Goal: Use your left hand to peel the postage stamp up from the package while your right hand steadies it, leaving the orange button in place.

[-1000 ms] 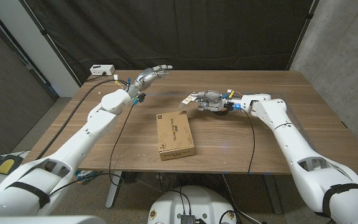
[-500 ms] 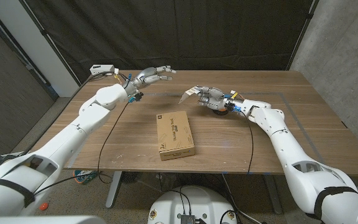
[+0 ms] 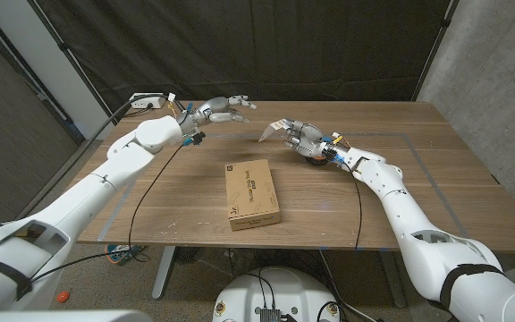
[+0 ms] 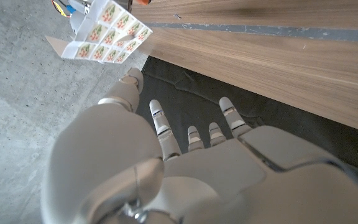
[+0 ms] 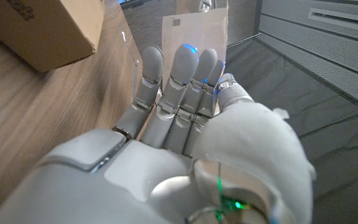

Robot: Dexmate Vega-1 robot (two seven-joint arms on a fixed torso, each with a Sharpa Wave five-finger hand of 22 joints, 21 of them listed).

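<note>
Right robot hand [image 3: 301,139] raised over the worktop [image 3: 436,179], pinching a sheet of postage stamps [image 3: 269,134]. Left robot hand [image 3: 219,109] aloft, fingers spread, holding nothing. Cardboard package [image 3: 252,193] flat mid-worktop, untouched.

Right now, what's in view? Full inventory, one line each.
Cardboard box: one, brown, middle of the table, near front edge.
Stamp sheet: one, white with small printed stamps, held up by the right hand.
Small box: one, white, far left corner of the table.
Table: one, wooden.
Left hand: raised over the back middle of the table, fingers spread, holding nothing.
Right hand: grips the stamp sheet above the table.
</note>
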